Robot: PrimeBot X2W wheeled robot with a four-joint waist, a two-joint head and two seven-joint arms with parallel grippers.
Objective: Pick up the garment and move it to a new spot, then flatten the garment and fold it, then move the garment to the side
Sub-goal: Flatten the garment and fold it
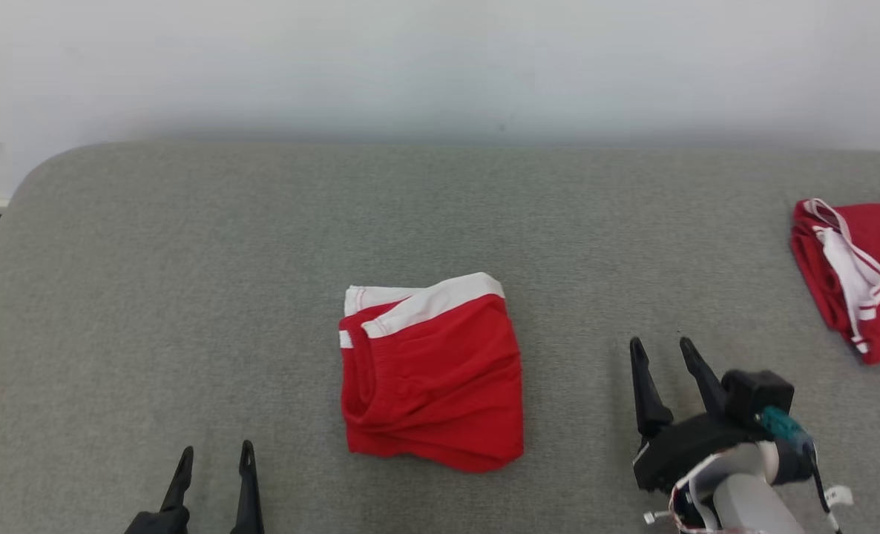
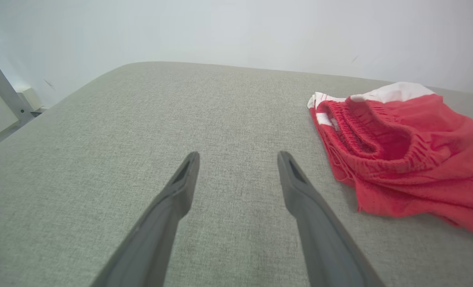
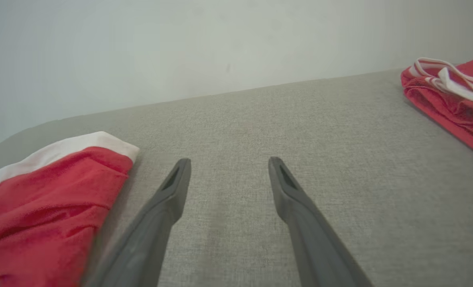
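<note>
One red garment (image 1: 432, 378), folded into a rough square with a white waistband, lies on the grey fabric surface (image 1: 188, 297). It sits between the two pincers and a little beyond their fingertips, touching neither. Its white band runs along the edge farthest from both pincers, and the gathered elastic opening faces the left pincer's side.

The left pincer (image 1: 216, 446) has its two dark fingers spread apart and grasps nothing. Its tips point over bare fabric, with the garment off to its right. The right pincer (image 1: 661, 343) is likewise spread wide and empty, and the garment lies well to the left of its left finger, with bare fabric between.

Well to the right of the right pincer and farther out, a second red garment (image 1: 863, 282) with white striped trim lies folded. Past the fingertips of both stands a pale wall (image 1: 440, 67).
</note>
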